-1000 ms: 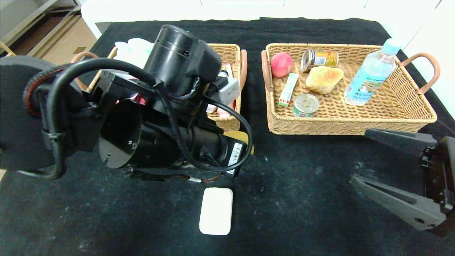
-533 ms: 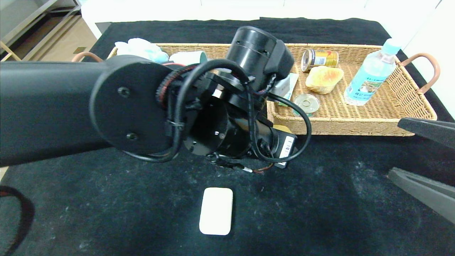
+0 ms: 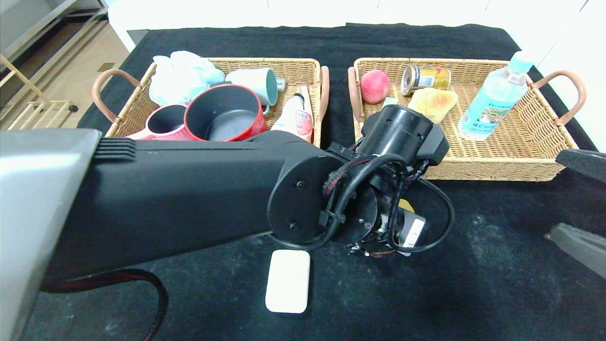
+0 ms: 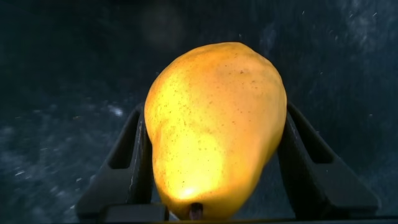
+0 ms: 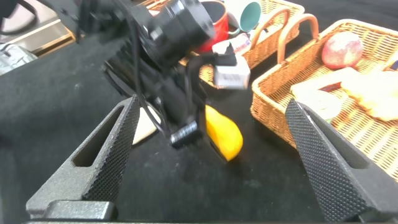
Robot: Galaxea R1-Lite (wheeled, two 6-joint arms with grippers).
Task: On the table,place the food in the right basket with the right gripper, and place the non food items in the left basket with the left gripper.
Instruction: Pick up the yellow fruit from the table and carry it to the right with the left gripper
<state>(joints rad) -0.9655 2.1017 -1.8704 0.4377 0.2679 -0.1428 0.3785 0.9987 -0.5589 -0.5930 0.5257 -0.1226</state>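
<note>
Pear (image 4: 214,127) clamped between left gripper (image 4: 217,162) fingers (image 4: 127,158), above table (image 3: 473,246), near right basket (image 3: 473,166) front edge. Right gripper (image 5: 217,155) parked right side, fingers (image 5: 112,149) spread wide, holding nothing.

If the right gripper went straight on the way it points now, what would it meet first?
Probably the yellow pear held in the left gripper, which sits between the right gripper's open jaws farther ahead; depth is unclear.
</note>
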